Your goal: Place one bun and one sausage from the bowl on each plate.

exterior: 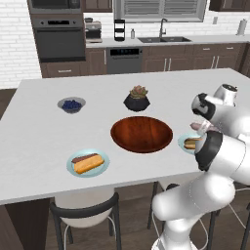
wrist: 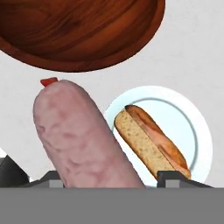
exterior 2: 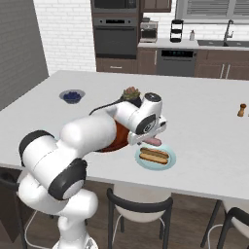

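Pinched between the gripper (wrist: 105, 177) tips, the pink sausage (wrist: 81, 135) hangs just beside the near plate (wrist: 192, 127), its length roughly parallel to the bun (wrist: 151, 140) already lying there, the emptied bowl (wrist: 78, 30) beyond.

Sausage (wrist: 83, 140) mottled pink; bun (wrist: 151, 142) tan-orange; plate (wrist: 199, 131) pale blue; bowl (wrist: 78, 30) reddish-brown.

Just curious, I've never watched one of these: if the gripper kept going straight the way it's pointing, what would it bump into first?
Probably the plate under it, or the bun on it. The gripper points down at them, carrying a sausage. Depth is hard to judge.
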Controlling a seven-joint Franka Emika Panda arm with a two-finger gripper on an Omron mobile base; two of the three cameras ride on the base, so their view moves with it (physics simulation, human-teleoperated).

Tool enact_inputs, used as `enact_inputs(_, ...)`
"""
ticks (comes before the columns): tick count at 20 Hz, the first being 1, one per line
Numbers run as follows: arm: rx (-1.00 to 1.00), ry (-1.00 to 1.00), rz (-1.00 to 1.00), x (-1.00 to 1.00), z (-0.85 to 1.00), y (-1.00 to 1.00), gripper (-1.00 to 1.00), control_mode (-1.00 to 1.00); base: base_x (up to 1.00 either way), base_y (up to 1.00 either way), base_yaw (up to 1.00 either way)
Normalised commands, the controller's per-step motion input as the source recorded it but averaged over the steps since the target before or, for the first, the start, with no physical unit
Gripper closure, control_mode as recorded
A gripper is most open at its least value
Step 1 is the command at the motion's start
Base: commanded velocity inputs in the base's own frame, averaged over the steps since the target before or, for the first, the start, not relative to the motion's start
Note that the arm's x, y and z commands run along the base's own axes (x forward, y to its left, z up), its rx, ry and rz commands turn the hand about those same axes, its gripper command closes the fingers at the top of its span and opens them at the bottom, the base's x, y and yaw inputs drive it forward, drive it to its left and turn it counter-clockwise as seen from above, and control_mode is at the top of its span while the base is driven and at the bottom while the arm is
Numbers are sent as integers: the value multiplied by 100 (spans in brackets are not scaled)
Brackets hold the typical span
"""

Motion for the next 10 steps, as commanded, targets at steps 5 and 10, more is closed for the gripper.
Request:
enact_inputs(5,9,8,11,54,-39,-24,100,-100,0,0,0)
enact_inputs(10,5,6,10,61,-47,-16,100,-100,0,0,0)
